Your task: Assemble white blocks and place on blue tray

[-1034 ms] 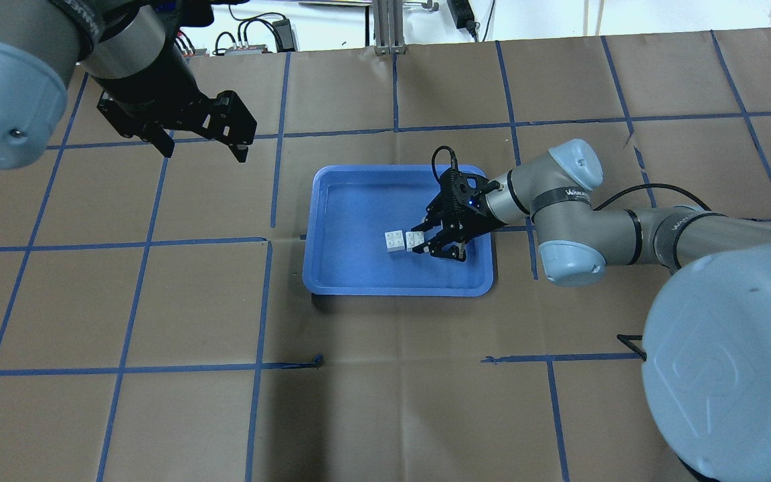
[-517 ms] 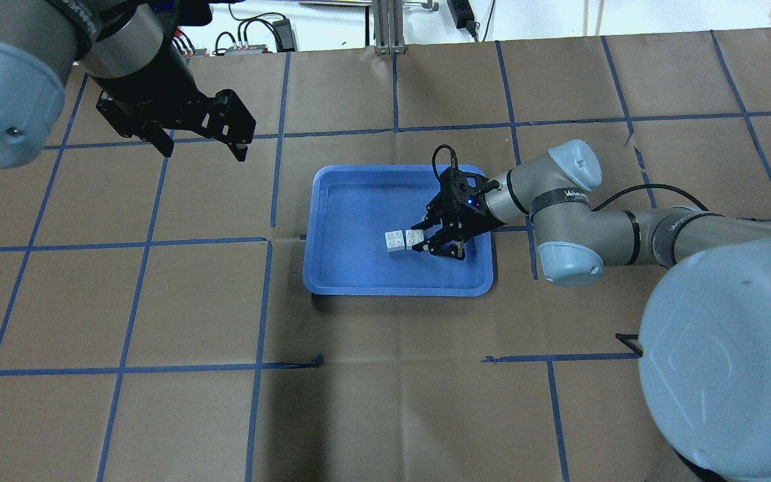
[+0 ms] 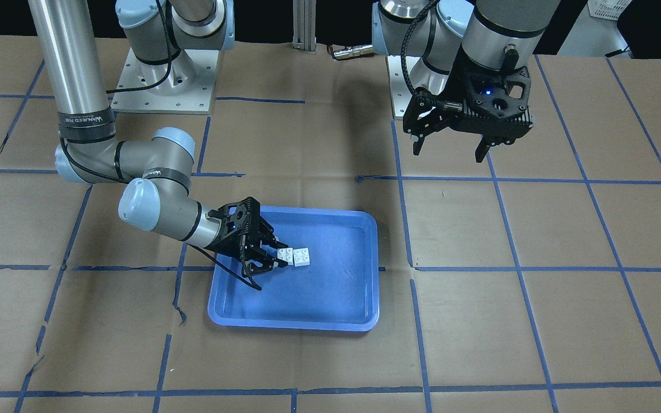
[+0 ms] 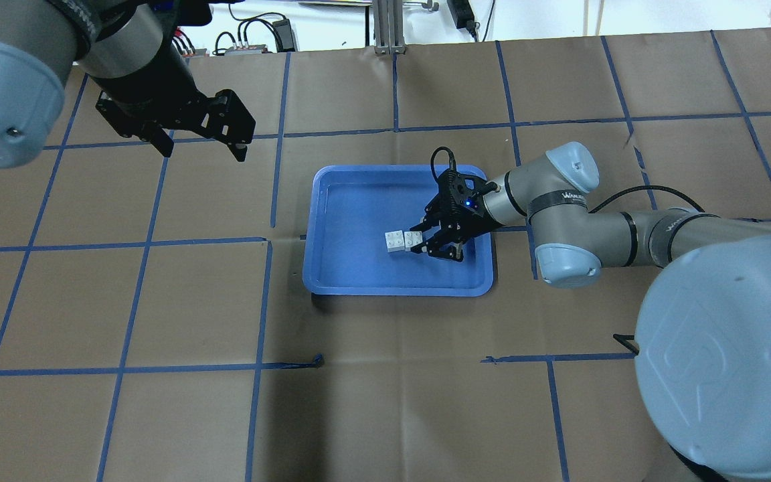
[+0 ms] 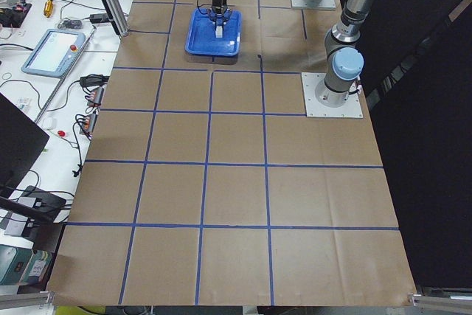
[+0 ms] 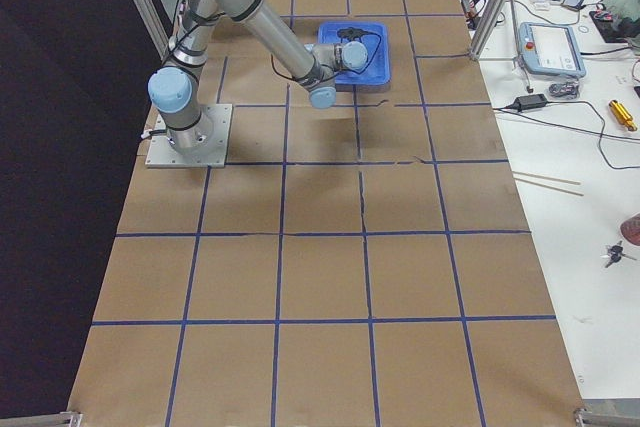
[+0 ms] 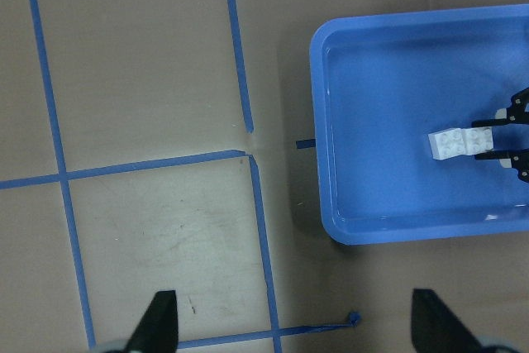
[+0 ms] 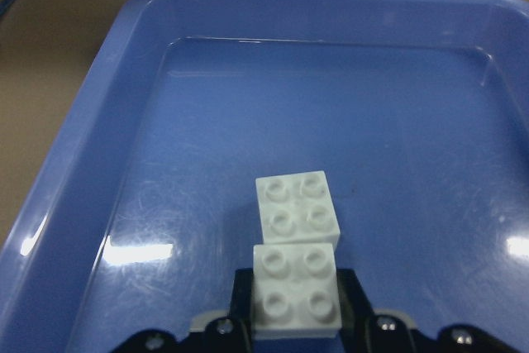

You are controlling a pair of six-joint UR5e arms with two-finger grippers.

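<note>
Two white blocks [image 4: 395, 240] lie side by side, touching, studs up, on the floor of the blue tray [image 4: 392, 289]. They also show in the front view [image 3: 302, 257] and the left wrist view [image 7: 450, 144]. My right gripper [image 4: 417, 241] reaches low into the tray from the right. In the right wrist view its pads [image 8: 245, 299] sit against both sides of the nearer block [image 8: 296, 287], and the farther block [image 8: 297, 208] lies free ahead of it. My left gripper [image 4: 203, 152] hangs open and empty high over the table, left of the tray.
Brown paper with a blue tape grid covers the table [image 4: 385, 375]. Cables and a power supply [image 4: 285, 30] lie past the far edge. The arm bases [image 3: 164, 80] stand at the robot's side.
The right arm's elbow has shifted slightly toward the tray. The right gripper, the blocks and the left arm stay where they were.
</note>
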